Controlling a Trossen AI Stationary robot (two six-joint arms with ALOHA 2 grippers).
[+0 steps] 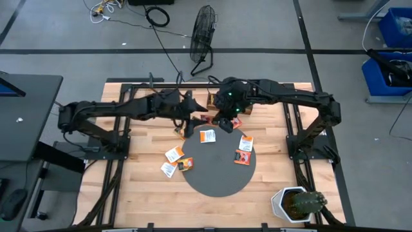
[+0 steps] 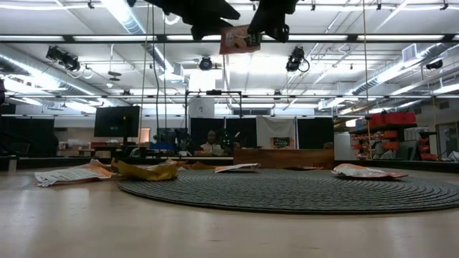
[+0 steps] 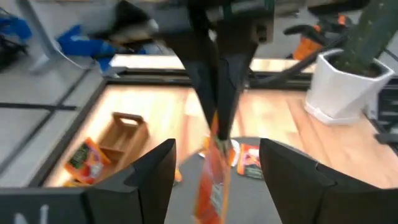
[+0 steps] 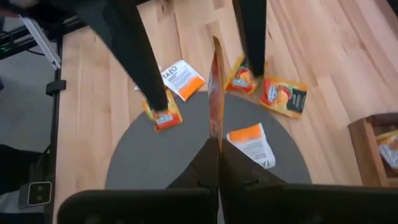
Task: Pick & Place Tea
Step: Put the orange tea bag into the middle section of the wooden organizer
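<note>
Left gripper [image 3: 214, 168] jaws spread, right gripper [image 4: 217, 146] jaws closed

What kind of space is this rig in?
Likely a robotics lab or workshop: exposed ceiling ducts and strip lights, a floor fan and loose cables on bare concrete, storage bins, and monitors behind the wooden table.
</note>
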